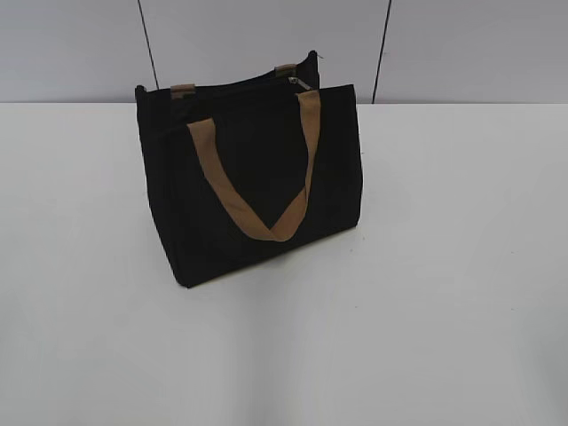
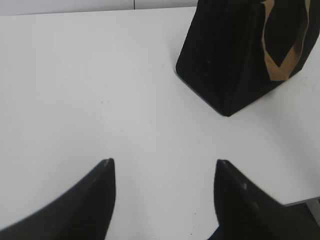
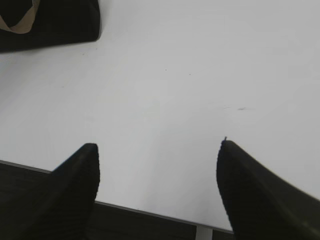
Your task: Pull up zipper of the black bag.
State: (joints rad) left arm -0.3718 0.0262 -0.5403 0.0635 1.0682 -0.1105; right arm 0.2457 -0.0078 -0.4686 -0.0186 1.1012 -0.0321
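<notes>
On a white table before a pale wall, the black bag stands upright at centre frame, its zipper pull at the top edge's right end. Both the left gripper and right gripper hang spread wide, empty, well apart from it.

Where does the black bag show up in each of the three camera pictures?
Exterior view: black bag stands mid-table, slightly left of centre.
Left wrist view: upper right, cut by the edge.
Right wrist view: only a corner at top left.
Shared landmark: the tan strap.
</notes>
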